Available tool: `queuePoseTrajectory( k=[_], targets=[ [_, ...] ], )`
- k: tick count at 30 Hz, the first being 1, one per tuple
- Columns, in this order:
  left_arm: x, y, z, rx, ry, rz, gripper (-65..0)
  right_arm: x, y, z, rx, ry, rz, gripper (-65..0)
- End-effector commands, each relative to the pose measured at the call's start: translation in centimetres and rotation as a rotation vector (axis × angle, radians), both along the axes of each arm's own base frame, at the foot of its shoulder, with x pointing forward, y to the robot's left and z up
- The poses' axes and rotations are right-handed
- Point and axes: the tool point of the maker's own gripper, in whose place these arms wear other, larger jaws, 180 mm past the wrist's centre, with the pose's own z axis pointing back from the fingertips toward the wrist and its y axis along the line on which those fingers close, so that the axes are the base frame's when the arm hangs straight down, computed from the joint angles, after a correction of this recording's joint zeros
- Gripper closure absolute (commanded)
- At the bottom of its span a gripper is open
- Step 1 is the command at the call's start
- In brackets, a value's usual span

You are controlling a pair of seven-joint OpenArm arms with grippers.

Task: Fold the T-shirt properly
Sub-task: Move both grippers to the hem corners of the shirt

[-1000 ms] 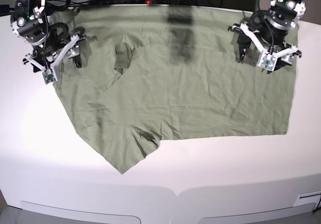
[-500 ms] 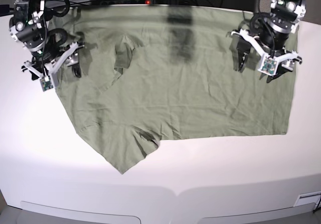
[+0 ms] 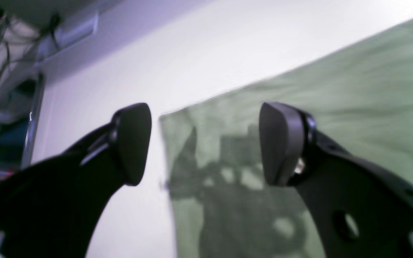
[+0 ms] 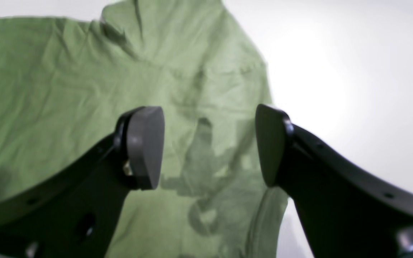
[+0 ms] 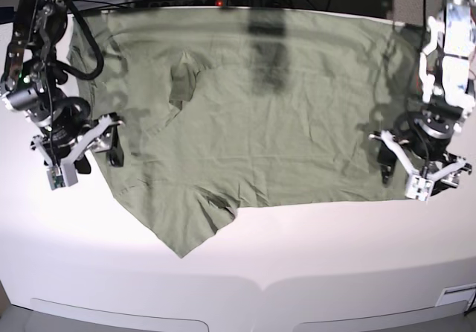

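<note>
T-shirt [image 5: 268, 116] is spread flat on the table [image 5: 245, 272], and its near edge is probably best pinched at both sides together by the left gripper [image 5: 419, 170] and right gripper [image 5: 78, 152], whose fingers are spread and empty.

The wrinkled olive-green short-sleeved cotton T-shirt [image 5: 268, 116] is spread flat and unfolded across the white desk [image 5: 245, 272], reaching its far edge. The ribbed round collar [image 5: 182, 83] is seen puckered toward one end. One sleeve [image 5: 182, 224] is pointed at the desk's near edge. The straight hem is laid at the opposite end.
</note>
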Motion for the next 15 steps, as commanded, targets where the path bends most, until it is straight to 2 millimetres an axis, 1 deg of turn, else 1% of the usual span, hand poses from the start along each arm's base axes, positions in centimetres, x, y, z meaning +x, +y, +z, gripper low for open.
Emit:
queuePoseTrajectory(
  k=[1, 3, 5, 8, 11, 13, 15],
  targets=[
    [1.5, 1.3, 0.9, 0.018, -0.031, 0.014, -45.3, 0.8, -0.1, 1.7, -0.005, -0.059, 0.007, -39.7],
    [3.2, 2.6, -0.5, -0.018, 0.027, 0.01, -45.3, 1.1, -0.1, 2.1, -0.004, -0.07, 0.007, -39.6],
    [5.1, 3.6, -1.0, -0.084, 0.068, 0.0, -45.3, 1.3, -0.1, 2.3, -0.005, -0.078, 0.008, -39.7],
    [8.2, 5.0, -0.3, -0.164, 0.084, 0.007, -45.3, 1.5, -0.1, 2.5, -0.005, -0.083, 0.007, -39.7],
    [10.8, 5.8, 0.6, -0.196, 0.1, -0.012, -45.3, 1.4, -0.1, 2.4, -0.007, -0.075, 0.007, -39.7],
    [11.7, 6.4, 0.2, -0.215, 0.156, -0.016, -45.3, 1.4, -0.2, 2.3, -0.008, -0.072, 0.007, -39.6],
    [11.7, 7.4, -1.2, -0.222, 0.256, 0.001, -45.3, 1.3, -0.2, 2.2, -0.009, -0.066, 0.006, -39.7]
  ],
)
